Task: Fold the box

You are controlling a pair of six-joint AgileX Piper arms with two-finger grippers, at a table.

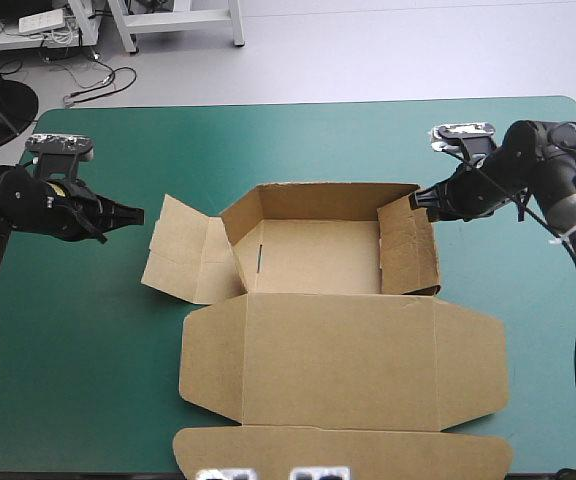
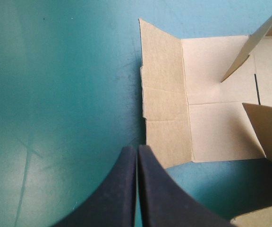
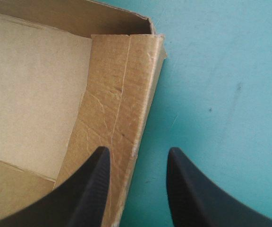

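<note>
Box [image 1: 318,262] sits mid-counter [image 1: 78,380] as a half-built tray, lid [image 1: 343,360] flat toward the near edge, with the right end effector [image 3: 138,150] open over the raised right wall [image 3: 122,94] and the left end effector [image 2: 136,147] closed beside the flat left flap [image 2: 163,101], which probably needs lifting next.

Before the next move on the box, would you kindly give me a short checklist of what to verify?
1. Far wall raised: ok.
2. Right wall raised: ok.
3. Right gripper open, one finger on each side of the right wall: ok.
4. Left flap raised: not ok, it lies spread outward on the table.
5. Left gripper open to take the left flap: not ok, it is shut and points at the flap's outer edge.
6. Lid flat and out of the way: ok.
</note>
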